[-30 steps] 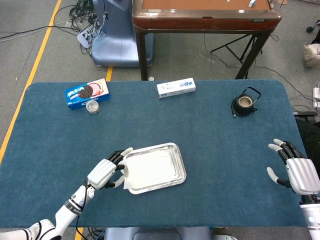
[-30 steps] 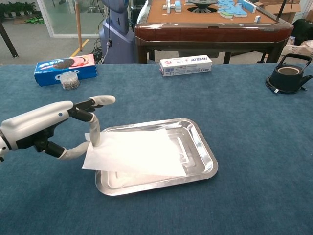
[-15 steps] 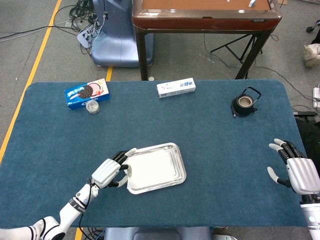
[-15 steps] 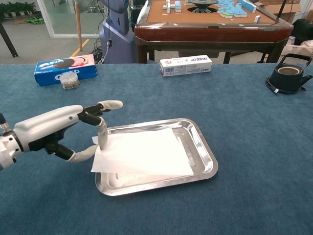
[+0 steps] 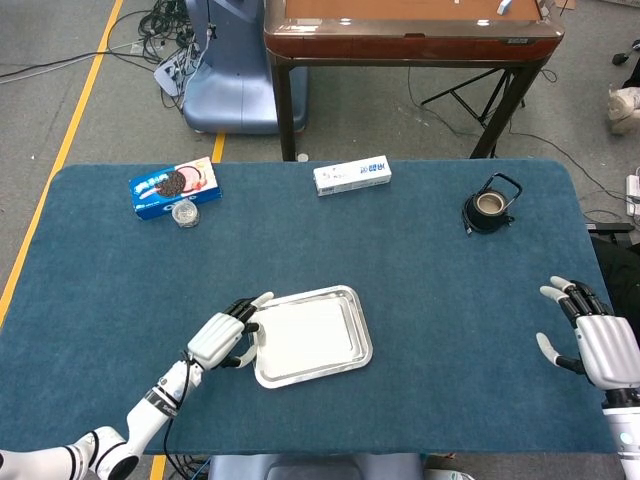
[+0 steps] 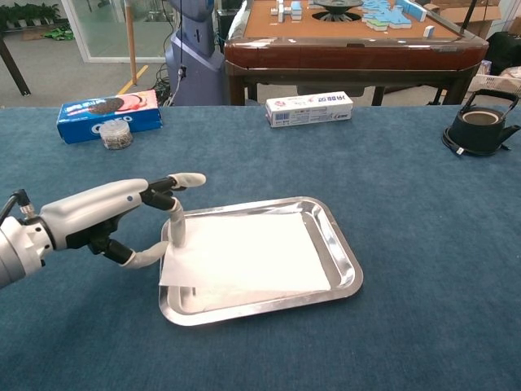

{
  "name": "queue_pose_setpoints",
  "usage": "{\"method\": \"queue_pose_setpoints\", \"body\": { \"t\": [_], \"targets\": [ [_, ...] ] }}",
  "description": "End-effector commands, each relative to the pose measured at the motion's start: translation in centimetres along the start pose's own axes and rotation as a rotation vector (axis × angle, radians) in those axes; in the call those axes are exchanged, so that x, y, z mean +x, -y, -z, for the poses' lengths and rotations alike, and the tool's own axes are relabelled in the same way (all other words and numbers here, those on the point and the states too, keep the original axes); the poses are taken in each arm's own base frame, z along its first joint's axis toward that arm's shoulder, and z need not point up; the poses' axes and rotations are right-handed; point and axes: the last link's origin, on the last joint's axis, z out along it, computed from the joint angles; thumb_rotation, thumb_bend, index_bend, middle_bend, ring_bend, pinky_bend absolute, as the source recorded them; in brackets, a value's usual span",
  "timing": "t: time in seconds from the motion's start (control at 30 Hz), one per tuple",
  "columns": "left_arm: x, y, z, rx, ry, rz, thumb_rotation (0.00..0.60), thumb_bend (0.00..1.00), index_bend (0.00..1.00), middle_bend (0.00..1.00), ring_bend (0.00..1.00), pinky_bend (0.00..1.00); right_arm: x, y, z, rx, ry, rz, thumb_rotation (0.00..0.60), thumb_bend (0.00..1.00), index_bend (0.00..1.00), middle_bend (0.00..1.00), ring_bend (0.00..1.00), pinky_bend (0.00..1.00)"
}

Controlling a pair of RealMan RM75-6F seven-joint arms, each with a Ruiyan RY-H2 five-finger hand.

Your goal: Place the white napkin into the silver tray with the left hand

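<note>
Head view: I saw the left robot hand [image 5: 222, 338] at the left edge of the silver tray [image 5: 350, 345], which sat on the blue worktop [image 5: 420, 260] near its front edge. The white napkin [image 5: 308, 335] lay inside the tray and covered most of its floor. The fingertips reached the napkin's left edge; from this view I could not tell whether they gripped it. The right robot hand [image 5: 592, 342] hovered at the right edge of the worktop, fingers spread wide, holding nothing. A blue cookie box [image 5: 173, 186] with a small jar [image 5: 184, 213] just in front of it stood at the far left, a white carton [image 5: 351, 175] at the far middle, and a black kettle [image 5: 490, 207] at the far right.

Chest view: I saw the left robot hand [image 6: 122, 216] pinching the napkin [image 6: 244, 257] at its left edge between the thumb and a finger [image 6: 176, 228], the other fingers extended. The napkin lay in the tray [image 6: 342, 265], its left edge held up over the tray's left rim. The right robot hand did not appear here.
</note>
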Motion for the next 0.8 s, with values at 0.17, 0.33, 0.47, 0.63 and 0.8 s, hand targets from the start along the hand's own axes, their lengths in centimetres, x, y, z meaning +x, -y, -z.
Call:
{"method": "queue_pose_setpoints", "body": {
  "t": [0.17, 0.33, 0.47, 0.63, 0.8],
  "targets": [
    [-0.3, 0.1, -0.1, 0.013, 0.013, -0.015, 0.6, 0.41, 0.4, 0.0, 0.0, 0.07, 0.0, 0.0, 0.0, -0.001, 0.0, 0.0, 0.6, 0.34, 0.23, 0.17, 0.11, 0.31],
    [-0.3, -0.2, -0.2, 0.01, 0.006, -0.015, 0.6, 0.33, 0.33, 0.0, 0.0, 0.07, 0.0, 0.0, 0.0, 0.0, -0.002, 0.001, 0.6, 0.34, 0.23, 0.17, 0.11, 0.31],
    [-0.3, -0.4, -0.2, 0.008, 0.007, -0.014, 0.6, 0.28, 0.3, 0.0, 0.0, 0.07, 0.0, 0.0, 0.0, 0.002, 0.001, 0.001, 0.6, 0.34, 0.23, 0.17, 0.11, 0.31],
    [0.0, -0.4, 0.0, 0.014, 0.003, -0.024, 0.6, 0.28, 0.29, 0.0, 0.0, 0.07, 0.1, 0.0, 0.0, 0.0, -0.002, -0.001, 0.6, 0.34, 0.23, 0.17, 0.11, 0.31],
    [0.9, -0.1, 0.4, 0.025, -0.002, -0.063, 0.6, 0.28, 0.29, 0.04, 0.09, 0.33, 0.2, 0.0, 0.0, 0.001, -0.004, -0.003, 0.6, 0.34, 0.23, 0.17, 0.11, 0.31]
  ]
}}
